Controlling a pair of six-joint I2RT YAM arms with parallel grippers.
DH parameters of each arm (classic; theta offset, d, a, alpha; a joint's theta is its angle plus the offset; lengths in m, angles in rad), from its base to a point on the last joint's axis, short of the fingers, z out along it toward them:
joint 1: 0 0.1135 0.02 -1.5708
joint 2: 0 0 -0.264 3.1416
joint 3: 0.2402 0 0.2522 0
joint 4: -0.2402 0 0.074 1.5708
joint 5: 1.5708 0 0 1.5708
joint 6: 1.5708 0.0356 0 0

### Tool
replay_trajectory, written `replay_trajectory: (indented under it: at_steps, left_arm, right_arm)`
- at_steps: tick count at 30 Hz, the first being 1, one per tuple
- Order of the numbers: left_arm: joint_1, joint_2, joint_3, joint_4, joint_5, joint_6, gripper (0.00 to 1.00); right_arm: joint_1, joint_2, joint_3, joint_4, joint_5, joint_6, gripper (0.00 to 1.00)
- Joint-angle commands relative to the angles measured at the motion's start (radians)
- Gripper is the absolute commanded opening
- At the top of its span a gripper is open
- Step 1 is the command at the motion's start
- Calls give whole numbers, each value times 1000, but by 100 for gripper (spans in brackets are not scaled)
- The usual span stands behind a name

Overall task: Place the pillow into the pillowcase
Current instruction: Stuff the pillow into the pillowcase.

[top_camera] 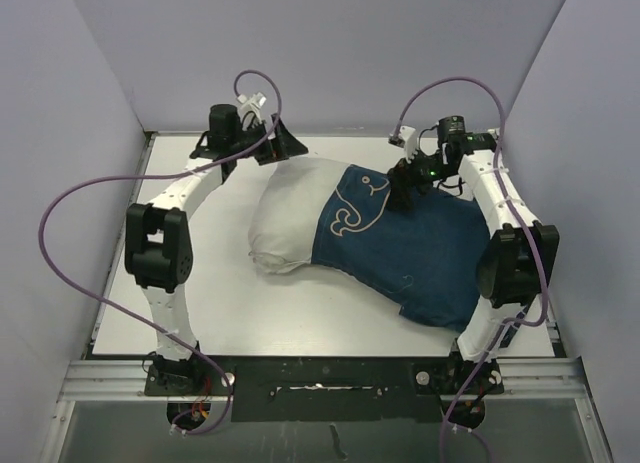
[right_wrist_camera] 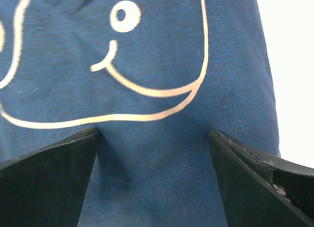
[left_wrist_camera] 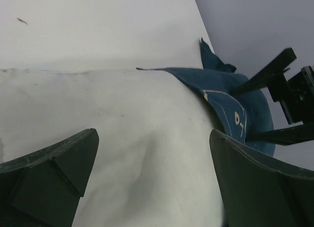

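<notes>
Mid table point(top_camera: 200, 313): pillow point(top_camera: 285, 218), white, soft, lumpy; left end bare, rest sheathed in pillowcase point(top_camera: 420, 253), navy cloth with cream whale outline, wrinkled, curved like a bean.
Left gripper point(left_wrist_camera: 153, 138): fingers spread wide, clamping nothing, poised over bare white end.
Right gripper point(right_wrist_camera: 153, 138): fingers likewise wide apart, nothing between them, low over blue cloth beside whale.
Top view only: full outline of both.
Left wrist view only: case hem crossing white fabric, right gripper's dark fingers beyond.
Right wrist view only: fine weave, whale's eye and smile line.
</notes>
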Motion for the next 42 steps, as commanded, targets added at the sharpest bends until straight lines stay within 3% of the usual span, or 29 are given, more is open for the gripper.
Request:
replay_trajectory:
  at_steps: [1,3,5,7,8,10,13,15,19,25,29,33,37,42]
  left_arm:
    - [-75,123,97,-222,97,102,95]
    - [-97,148,105,-278,104,128,84]
    - [-100,163,95,-305,125,133,68]
    - [-98,169,81,-317,139,136,51]
    - [-96,170,74,-315,149,132,38]
    - [-92,171,67,-296,185,120,23]
    - [-91,172,62,-230,252,70,8]
    - [-95,161,45,-90,305,-12,1]
    - [-119,129,27,232,362,-227,0]
    - [-138,110,74,609,338,-520,0]
    - [-114,72,25,734,281,-581,0]
    - [-63,75,-81,856,256,-657,0]
    - [-72,86,-139,778,274,-575,0]
    - [-131,139,-134,691,301,-506,0]
  right_arm:
    - [13,36,67,87,51,27,96]
    - [22,60,96,59,18,21,81]
    - [38,67,122,32,-32,3,55]
    - [61,59,129,37,-64,-6,20]
    - [70,50,129,45,-80,-6,11]
    - [89,34,128,66,-108,-8,0]
    - [111,33,150,76,-147,-4,0]
    - [130,50,197,82,-155,24,0]
    - [217,131,363,152,-170,143,0]
    - [357,333,790,321,-234,438,0]
    - [376,343,679,334,-171,443,0]
    - [273,351,408,337,64,350,0]
    - [192,390,400,308,180,185,0]
    - [163,417,480,293,159,131,0]
